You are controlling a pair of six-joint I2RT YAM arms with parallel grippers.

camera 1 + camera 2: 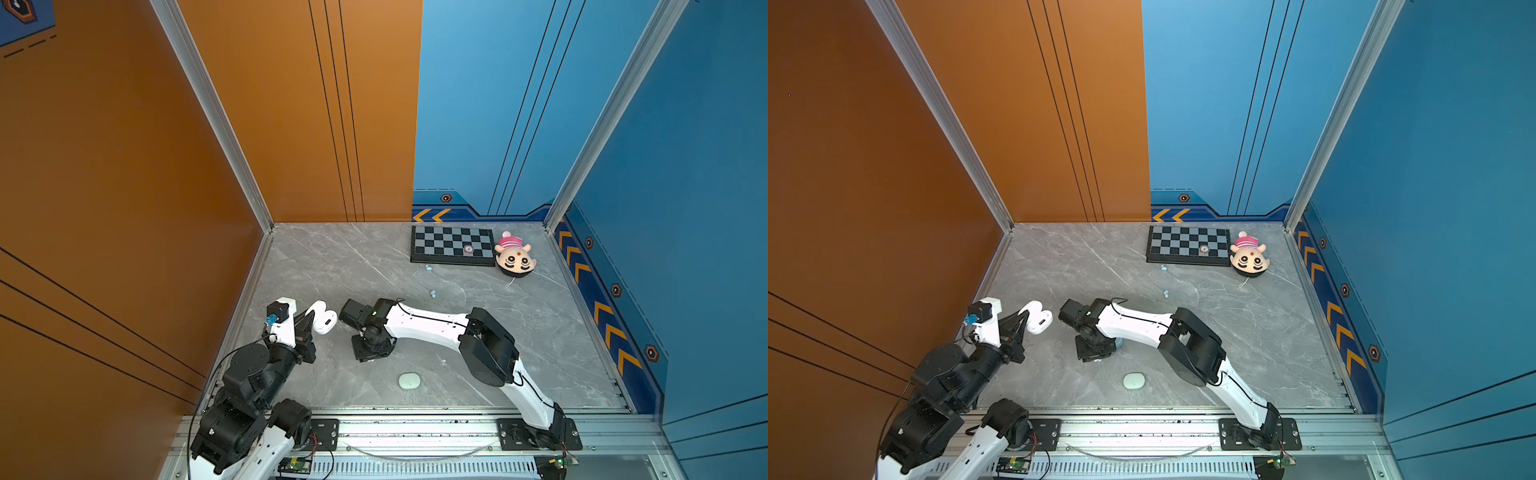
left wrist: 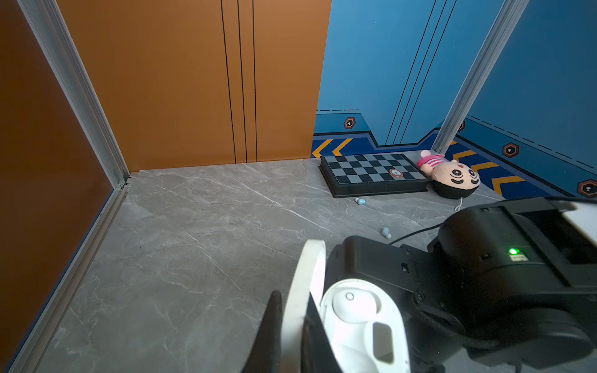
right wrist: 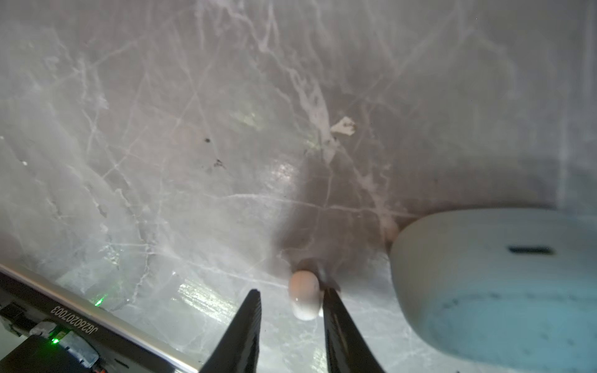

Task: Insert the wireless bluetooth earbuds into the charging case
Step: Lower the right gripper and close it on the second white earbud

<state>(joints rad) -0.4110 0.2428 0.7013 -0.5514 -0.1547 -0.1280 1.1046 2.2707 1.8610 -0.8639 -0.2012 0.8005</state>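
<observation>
My left gripper is shut on the raised lid of an open white charging case, held well above the table at the left. The case's base shows one seated earbud and one empty well. My right gripper points straight down at the table beside it and is open. A white earbud lies between its jaws, against one finger only. A pale blue case lies shut close by. Two pale blue earbuds lie further back, also in the left wrist view.
A shut mint green case lies near the front edge. A chessboard and a plush doll sit at the back right. Orange and blue walls close the table on three sides.
</observation>
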